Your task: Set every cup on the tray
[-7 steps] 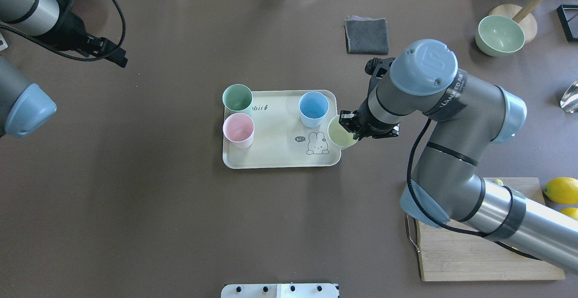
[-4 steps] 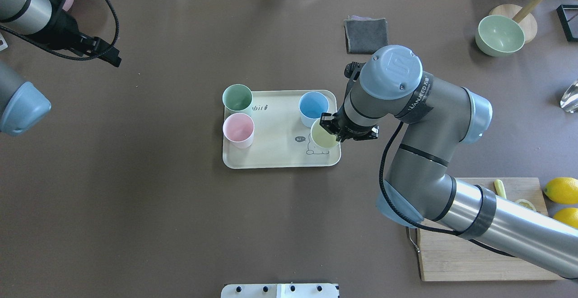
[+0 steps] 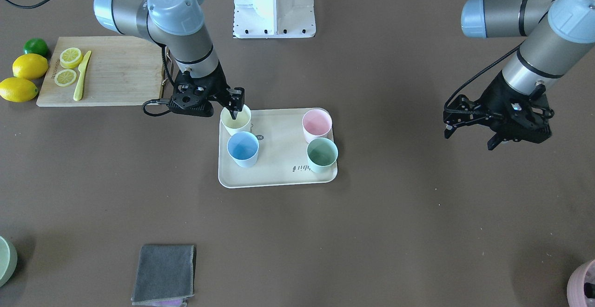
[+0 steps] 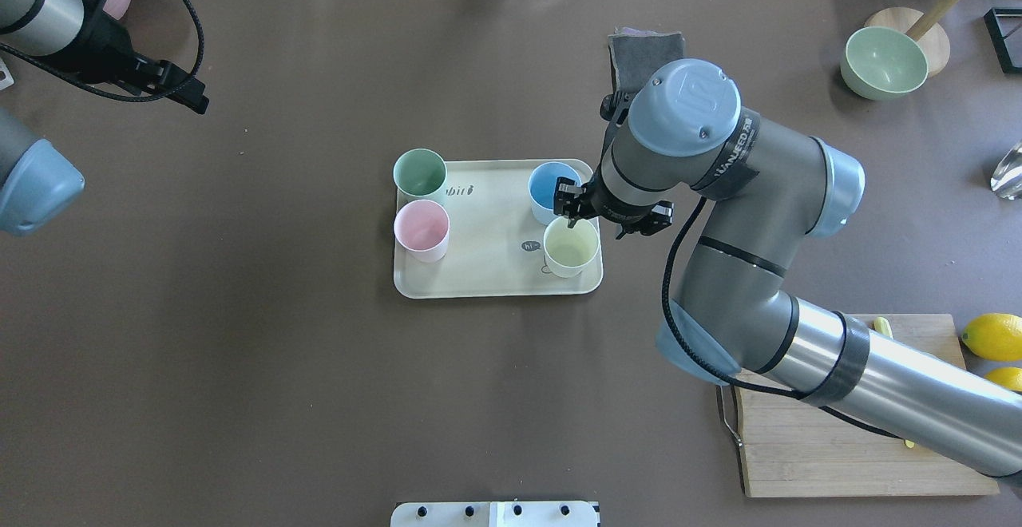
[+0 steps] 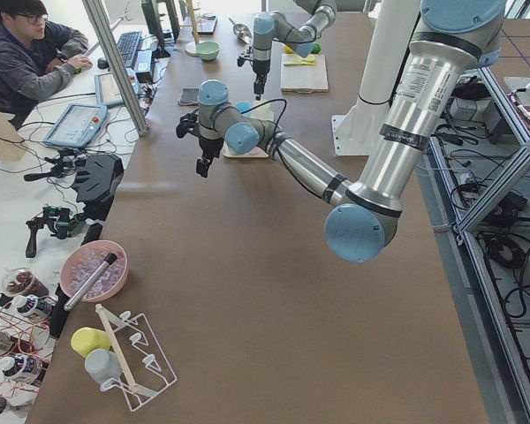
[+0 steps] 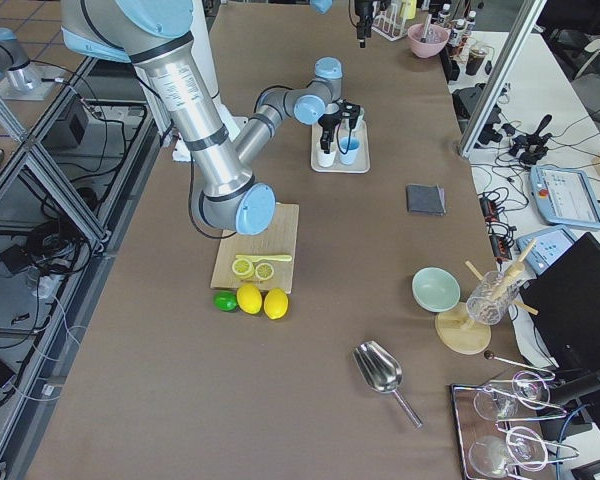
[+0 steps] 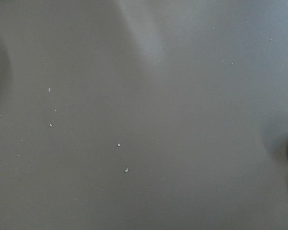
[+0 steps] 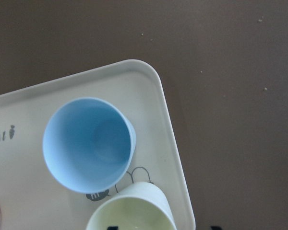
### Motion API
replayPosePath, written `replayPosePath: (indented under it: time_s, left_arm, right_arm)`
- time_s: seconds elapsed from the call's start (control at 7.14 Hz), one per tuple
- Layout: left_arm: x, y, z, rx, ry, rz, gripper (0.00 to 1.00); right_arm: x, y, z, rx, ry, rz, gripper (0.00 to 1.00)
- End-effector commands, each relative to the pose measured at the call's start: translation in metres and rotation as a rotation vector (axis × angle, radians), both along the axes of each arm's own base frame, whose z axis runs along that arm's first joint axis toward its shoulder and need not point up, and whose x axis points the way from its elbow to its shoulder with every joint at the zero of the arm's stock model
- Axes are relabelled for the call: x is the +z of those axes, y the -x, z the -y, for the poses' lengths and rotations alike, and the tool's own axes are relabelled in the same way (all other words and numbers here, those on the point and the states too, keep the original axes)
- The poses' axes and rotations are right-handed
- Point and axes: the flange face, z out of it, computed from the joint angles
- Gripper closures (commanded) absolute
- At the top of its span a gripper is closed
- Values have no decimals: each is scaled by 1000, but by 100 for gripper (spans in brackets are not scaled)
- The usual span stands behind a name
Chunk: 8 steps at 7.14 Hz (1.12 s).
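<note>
The cream tray (image 4: 487, 223) with its rabbit drawing lies mid-table and holds four upright cups: green (image 4: 419, 173), pink (image 4: 421, 229), blue (image 4: 553, 189) and pale yellow (image 4: 571, 246). My right gripper (image 4: 581, 221) hangs over the yellow cup's far rim, one finger dipping inside it. In the right wrist view its fingertips stand wide apart either side of that rim, so it is open, with the yellow cup (image 8: 132, 211) and blue cup (image 8: 89, 143) below. My left gripper (image 3: 468, 137) hovers open and empty over bare table far from the tray (image 3: 279, 158).
A wooden cutting board (image 3: 116, 72) with lemon slices and a yellow knife lies by the right arm's base, with lemons (image 3: 29, 66) and a lime beside it. A grey cloth (image 3: 163, 273) and a green bowl (image 4: 885, 61) lie on the far side.
My right gripper carried the yellow cup from the tray's right edge onto the tray. The cup now stands upright by the rabbit drawing. The left arm drew back slightly.
</note>
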Motion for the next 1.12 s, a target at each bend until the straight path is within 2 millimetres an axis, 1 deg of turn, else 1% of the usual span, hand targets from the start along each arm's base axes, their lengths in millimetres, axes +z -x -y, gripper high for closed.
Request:
replayPosePath:
  time_s: [0.0, 0.14, 0.28, 0.42, 0.56, 0.7, 0.84, 0.98]
  left_arm:
    - [56, 57, -8, 63, 5, 5, 2]
    - [90, 102, -19, 71, 21, -11, 2]
    - [141, 128, -42, 75, 79, 11, 2]
    - [188, 158, -65, 41, 154, 36, 2]
    - [224, 201, -92, -15, 180, 43, 2]
    - [235, 234, -95, -25, 153, 58, 2]
    - [250, 257, -101, -18, 194, 77, 2]
    - [256, 274, -103, 19, 222, 92, 2]
  right_arm:
    - [12, -73, 41, -47, -43, 2, 0]
    - [32, -113, 61, -85, -103, -34, 0]
    - [66, -155, 67, -146, -165, -73, 0]
    - [99, -207, 76, -196, -196, -81, 0]
    - [136, -253, 83, -243, -229, -100, 0]
    - [176, -301, 87, -281, -266, -144, 0]
    - [209, -346, 85, -330, -267, -184, 0]
    - [232, -396, 82, -365, -272, -203, 0]
